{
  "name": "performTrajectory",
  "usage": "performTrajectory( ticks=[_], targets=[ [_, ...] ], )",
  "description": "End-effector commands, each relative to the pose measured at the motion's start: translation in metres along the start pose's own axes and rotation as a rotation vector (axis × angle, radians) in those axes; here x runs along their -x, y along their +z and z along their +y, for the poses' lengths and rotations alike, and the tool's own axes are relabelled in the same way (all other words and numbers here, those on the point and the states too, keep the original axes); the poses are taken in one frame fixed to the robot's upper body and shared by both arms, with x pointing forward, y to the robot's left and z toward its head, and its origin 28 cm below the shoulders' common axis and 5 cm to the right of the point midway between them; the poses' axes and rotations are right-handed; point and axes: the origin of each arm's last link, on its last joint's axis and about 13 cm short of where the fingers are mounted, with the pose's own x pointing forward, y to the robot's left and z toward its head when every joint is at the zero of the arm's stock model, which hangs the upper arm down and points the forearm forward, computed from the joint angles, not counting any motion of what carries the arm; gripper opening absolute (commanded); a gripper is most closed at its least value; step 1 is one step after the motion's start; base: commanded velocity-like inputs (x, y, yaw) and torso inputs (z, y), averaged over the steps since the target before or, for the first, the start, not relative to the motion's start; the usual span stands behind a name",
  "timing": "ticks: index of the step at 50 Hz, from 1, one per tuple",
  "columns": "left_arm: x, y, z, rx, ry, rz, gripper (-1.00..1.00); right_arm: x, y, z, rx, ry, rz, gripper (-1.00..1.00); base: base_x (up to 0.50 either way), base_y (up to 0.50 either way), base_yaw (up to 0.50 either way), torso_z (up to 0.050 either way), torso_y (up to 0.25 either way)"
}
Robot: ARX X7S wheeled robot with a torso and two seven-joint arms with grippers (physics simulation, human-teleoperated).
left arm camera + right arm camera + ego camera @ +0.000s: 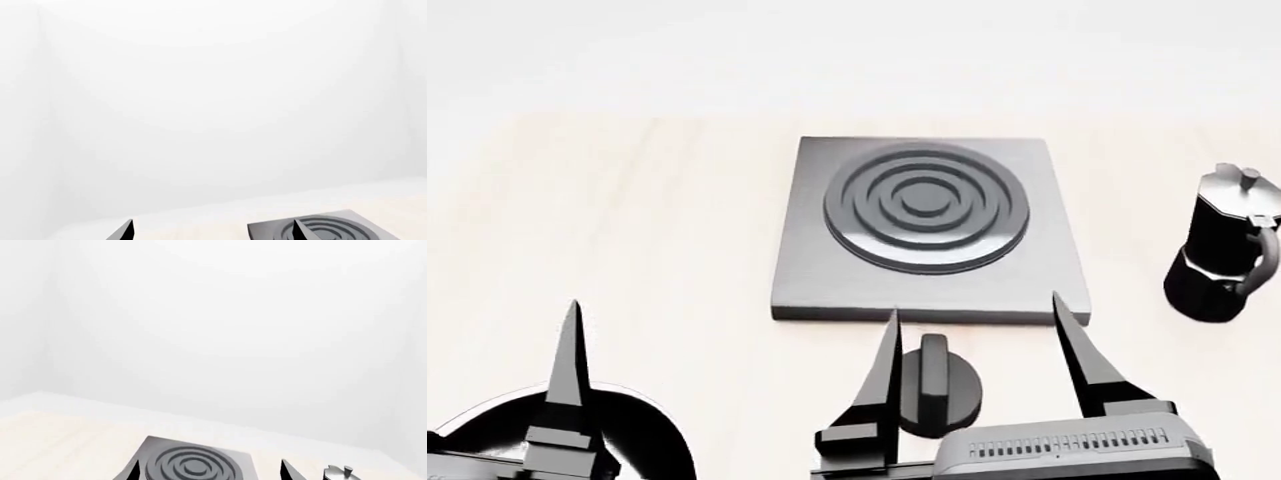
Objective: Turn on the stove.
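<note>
A: Starting at our left, the left tool [567,400] hangs over the black frying pan [647,440]. We see one fingertip clearly in the head view and two spread tips in the left wrist view, so we read it as released, holding nothing. The pan looks empty as far as it shows.

B: Next, the right tool [974,350]. Its fingers [881,380] stand apart, and the knob [934,385] shows between them in the head view, but the tool is still short of it and above it. Released too, we'd say, not yet closed on anything.

A: And the stove [928,230] lies on the bench [627,200] just beyond the right tool's tips, the knob nearer us than the hotplate.

B: So we judge the approach still under way: tool not yet around the knob. Left to do: reach it, clench on it and twist. Nothing shows the burner lit.

A: Farther to the right of that tool stands the moka pot [1221,250], lid shut; we cannot see inside.
</note>
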Motion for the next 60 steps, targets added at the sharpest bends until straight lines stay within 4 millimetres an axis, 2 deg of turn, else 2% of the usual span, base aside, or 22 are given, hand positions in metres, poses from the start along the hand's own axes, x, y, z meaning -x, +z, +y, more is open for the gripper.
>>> performTrajectory(
  ticks=[1,44,60],
  targets=[
    [0.000,0.000,0.000,0.002,0.001,0.001,1.00,0.000,0.001,0.000,-0.002,0.001,0.000,1.00,0.16,0.00,0.00,0.000,0.000],
    [0.001,0.000,0.000,-0.002,0.005,-0.001,1.00,-0.001,-0.003,0.001,-0.003,0.007,0.009,1.00,0.16,0.00,0.00,0.000,0.000],
    [0.001,0.000,0.000,-0.001,0.004,0.000,1.00,-0.006,-0.014,0.002,-0.021,-0.002,0.057,1.00,0.00,0.00,0.00,0.000,0.000]
  ],
)
